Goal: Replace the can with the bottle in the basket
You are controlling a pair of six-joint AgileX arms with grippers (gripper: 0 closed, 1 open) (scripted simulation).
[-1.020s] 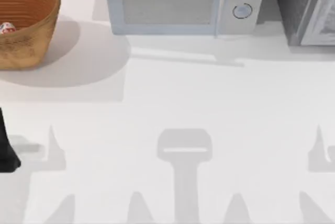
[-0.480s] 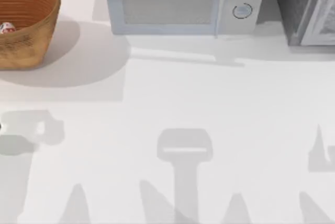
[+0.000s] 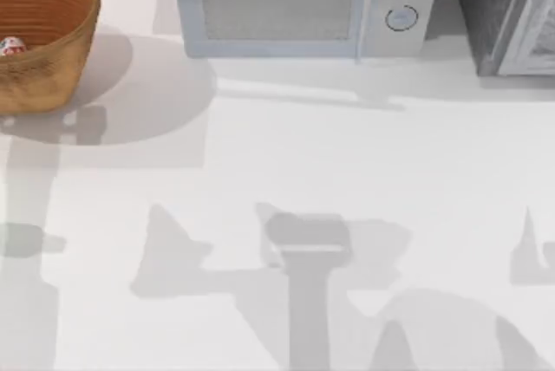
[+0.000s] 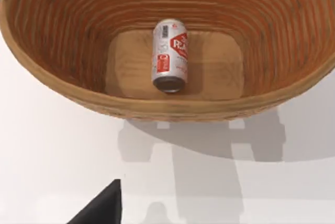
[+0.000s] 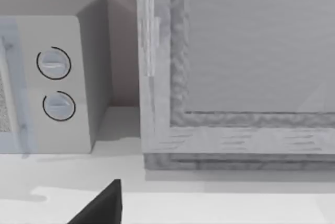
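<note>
Can (image 4: 169,55) lies on its side on the floor of the wicker basket (image 3: 74,37), which sits at the worktop's (image 3: 286,154) far left corner beside the microwave (image 3: 299,5). We aim our left wrist camera straight down into it, likely lining up the pick. Can't tell either pincer's opening. No bottle seen.

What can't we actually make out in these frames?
- Basket: cut off by the top view's left edge; its wall hides most of the can there.
- Can's far end: faces away in the left wrist view.
- Grippers' fingers: a dark tip at the wrist views' edge, state unreadable.
- Grey cabinet: cut off by the top view's right edge.
</note>
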